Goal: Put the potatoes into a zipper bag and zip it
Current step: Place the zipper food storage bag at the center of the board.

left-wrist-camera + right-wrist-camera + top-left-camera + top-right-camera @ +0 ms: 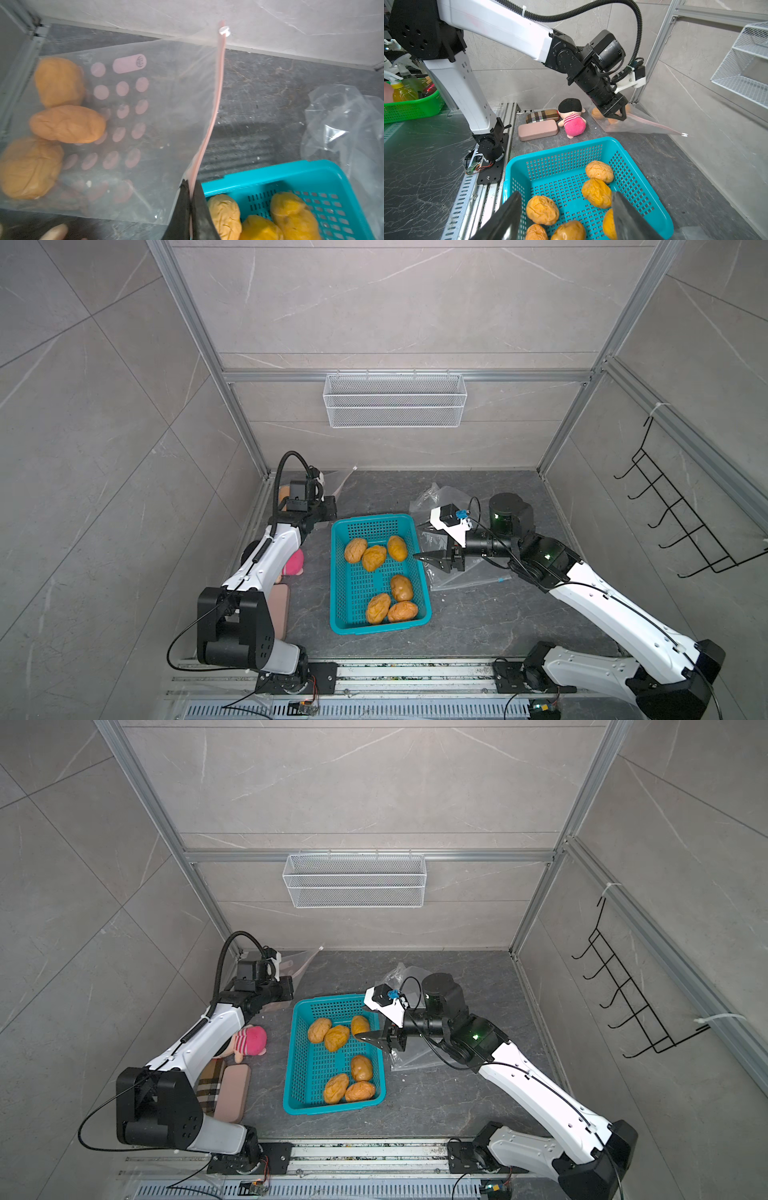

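On the dark table (478,622), nearest the rail, a teal basket (378,626) holds six potatoes (377,608), three toward its near end and three toward its far end. The right fingers (508,214) hang spread wide and empty high above the basket's right rim, beside the far trio. Left of the basket lie two cases (235,1094) and a plush doll (249,1040). Farther back, by the left wall, the left fingers (185,199) pinch tight on the pink zip strip (216,104) of the zipper bag (162,128), which has three more potatoes inside. Its white slider (224,30) sits at the strip's opposite end. Crumpled clear plastic (432,495) lies behind the right arm.
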Controlling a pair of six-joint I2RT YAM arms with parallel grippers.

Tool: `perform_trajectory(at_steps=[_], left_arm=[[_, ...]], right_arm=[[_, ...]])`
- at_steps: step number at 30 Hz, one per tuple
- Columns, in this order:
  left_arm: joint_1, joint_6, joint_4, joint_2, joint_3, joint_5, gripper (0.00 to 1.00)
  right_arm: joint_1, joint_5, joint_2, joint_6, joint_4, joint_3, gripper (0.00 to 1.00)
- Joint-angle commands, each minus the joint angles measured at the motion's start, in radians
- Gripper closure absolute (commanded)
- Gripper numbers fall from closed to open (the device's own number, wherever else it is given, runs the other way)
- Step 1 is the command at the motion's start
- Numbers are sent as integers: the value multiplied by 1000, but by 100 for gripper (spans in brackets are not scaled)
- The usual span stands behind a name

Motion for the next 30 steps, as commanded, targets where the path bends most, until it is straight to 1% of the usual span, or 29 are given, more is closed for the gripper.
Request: perform_trajectory(at_steps=[1,3,4,5,7,8,11,12,14,16,18,19,21,23,25,27,29,30], left_arm=[[-27,-73,68,-24,17,105,100],[-27,-114,20,-29,22,95,100],[-27,-123,0,-32,25,97,95],[-27,-131,-25,-34,30,115,88],[-27,-137,-88,-35,47,146,81],[-27,-146,-110,-38,48,159,73],[-27,-168,-201,-53,69,144,54],[-26,-165,-243,-55,91,143,51],[-26,-146,-349,-63,152,145,49],[-27,-133,-426,-93,207,146,48],[-27,-122,-450,-154,220,155,45],[-27,-124,-451,-190,209,171,43],[-28,-136,-437,-253,163,251,41],[-29,-122,-443,-313,108,340,41],[-28,-89,-467,-366,53,382,41],[-29,-57,-505,-419,1,390,42],[-29,-27,-531,-475,-54,384,42],[-28,-27,-532,-501,-77,377,42]], right_arm=[[-2,24,-1,51,51,-37,31],[-3,81,-2,92,73,-56,29],[-3,113,-4,112,82,-64,28],[-2,153,-3,133,92,-72,27],[-4,232,-3,169,105,-84,24],[-3,280,-4,194,105,-87,23],[-5,432,6,260,104,-90,22],[-6,485,15,285,98,-82,21],[-14,585,49,342,52,-50,20],[-22,657,92,386,-15,-8,20],[-26,723,142,428,-77,30,20],[-29,755,165,440,-111,48,20],[-36,821,188,463,-157,47,20],[-61,843,178,494,-160,-7,20],[-91,841,149,509,-128,-96,20],[-110,849,126,453,-94,-179,21],[-111,902,117,359,-110,-210,22],[-111,898,112,306,-113,-213,23]])
